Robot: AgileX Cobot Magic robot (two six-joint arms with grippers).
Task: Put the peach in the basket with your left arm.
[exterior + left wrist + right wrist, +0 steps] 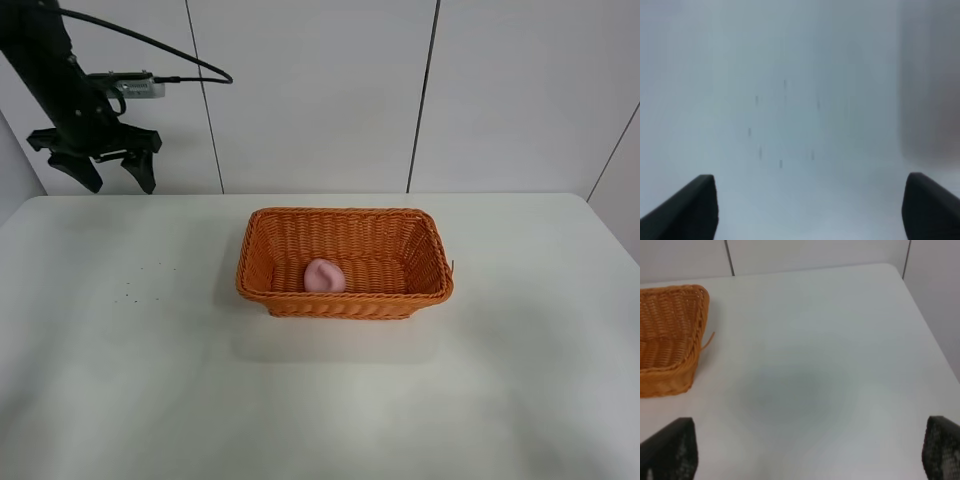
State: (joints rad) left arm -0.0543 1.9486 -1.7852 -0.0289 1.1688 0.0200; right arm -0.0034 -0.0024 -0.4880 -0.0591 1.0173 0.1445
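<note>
Inside the basket [440,262] — the peach [325,276], alone, unobstructed.

- The basket [345,262] is sitting on the bench [120,380], near its middle, well off to the right of the left arm's fingers [140,170] and below them.
- The peach [324,276] is lying inside the basket, toward its front wall and left of centre, well apart from those fingers.
- The left arm's fingers are hanging spread apart above the bench's far left corner, touching nothing.
- In the right wrist view, a corner of the basket [670,345] is lying ahead of the spread right fingers [675,447], with bare bench between.
</note>
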